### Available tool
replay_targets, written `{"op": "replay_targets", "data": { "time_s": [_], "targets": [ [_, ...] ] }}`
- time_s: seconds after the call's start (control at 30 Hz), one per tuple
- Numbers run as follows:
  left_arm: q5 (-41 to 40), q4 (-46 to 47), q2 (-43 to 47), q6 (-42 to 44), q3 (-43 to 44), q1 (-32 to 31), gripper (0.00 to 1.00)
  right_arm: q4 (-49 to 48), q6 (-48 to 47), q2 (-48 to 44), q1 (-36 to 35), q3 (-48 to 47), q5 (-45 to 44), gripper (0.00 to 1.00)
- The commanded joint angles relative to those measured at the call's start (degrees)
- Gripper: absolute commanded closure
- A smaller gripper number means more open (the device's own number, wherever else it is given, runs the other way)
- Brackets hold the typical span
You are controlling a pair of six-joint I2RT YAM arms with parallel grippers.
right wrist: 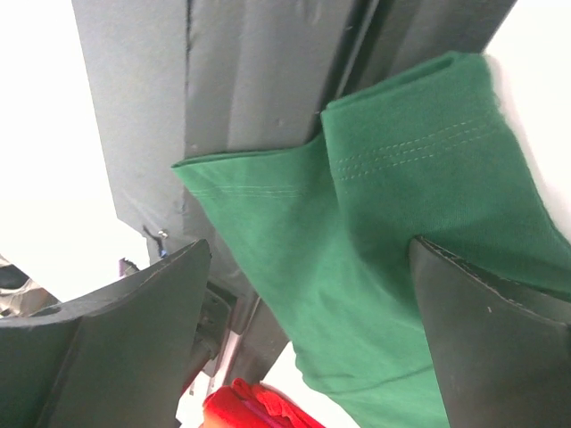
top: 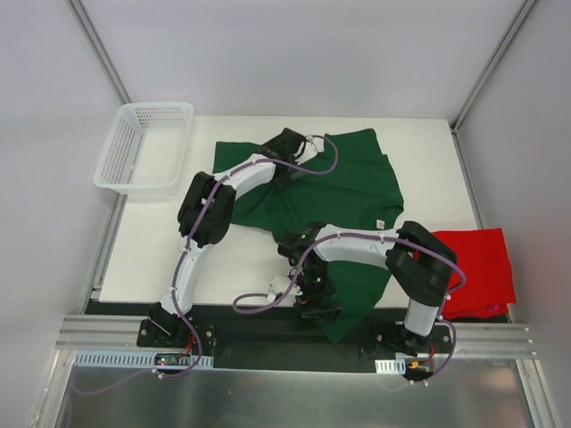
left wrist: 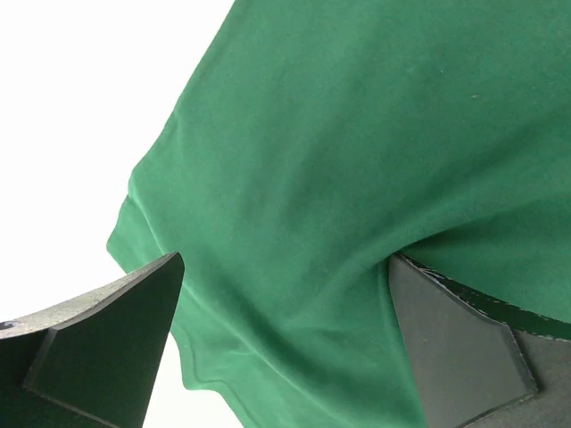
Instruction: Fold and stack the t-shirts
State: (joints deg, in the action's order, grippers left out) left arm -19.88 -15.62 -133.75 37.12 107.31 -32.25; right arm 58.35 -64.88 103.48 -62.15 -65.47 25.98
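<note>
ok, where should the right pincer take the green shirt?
Probably the stitched hem, where the shirt hangs over the near edge of the table. The cloth is free of the surface there, so a finger can get behind it. Come from the near side, jaws straddling the hem; the open right pincer hovers there.

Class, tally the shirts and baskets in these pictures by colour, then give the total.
Green shirt: 1
Red shirt: 1
White basket: 1
Total: 3
</note>
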Motion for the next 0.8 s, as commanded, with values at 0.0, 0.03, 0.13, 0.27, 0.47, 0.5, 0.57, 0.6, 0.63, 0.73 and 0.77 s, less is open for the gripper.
{"op": "replay_targets", "data": {
  "time_s": [0.0,0.03,0.13,0.27,0.47,0.5,0.57,0.6,0.63,0.73,0.77],
  "targets": [
    [-3.24,0.76,-1.34,1.90,0.72,2.54,0.01,6.52,-1.83,0.15,-0.60,0.96,3.74,0.04],
    [-3.15,0.85,-0.64,1.99,-0.07,2.54,0.01,6.26,-1.48,-1.08,-0.43,0.87,3.21,0.04],
    [-2.36,0.68,3.23,1.73,-4.90,2.37,0.01,5.55,0.63,-5.46,1.50,-0.79,1.19,0.04],
    [-2.01,0.59,9.89,1.20,-12.11,2.02,0.01,6.43,2.65,-8.73,8.16,-6.24,0.57,0.04],
    [-1.92,-0.82,18.94,0.67,-23.35,1.40,0.01,3.01,6.25,-9.36,18.98,-13.10,-8.18,0.04],
    [-1.74,-1.08,20.19,0.49,-24.42,1.40,0.01,1.09,6.52,-9.00,20.39,-13.71,-9.79,0.04],
    [-0.96,-1.87,23.52,-0.03,-27.13,1.31,0.01,-0.86,7.75,-6.64,24.34,-14.59,-13.73,0.04],
    [-0.69,-2.13,24.50,-0.21,-28.02,1.40,0.01,-2.26,8.01,-5.67,25.75,-15.12,-14.54,0.04],
    [-0.43,-2.49,25.46,-0.47,-28.81,1.31,0.01,-3.06,8.45,-4.70,28.63,-16.08,-15.33,0.04],
    [-0.42,-2.84,28.19,-0.39,-31.54,1.49,0.01,-7.27,10.74,0.13,33.13,-17.66,-19.37,0.04],
    [-0.68,-2.93,28.98,-0.47,-32.33,1.40,0.01,-8.33,11.79,1.27,34.10,-18.02,-22.00,0.04]
  ]
}}
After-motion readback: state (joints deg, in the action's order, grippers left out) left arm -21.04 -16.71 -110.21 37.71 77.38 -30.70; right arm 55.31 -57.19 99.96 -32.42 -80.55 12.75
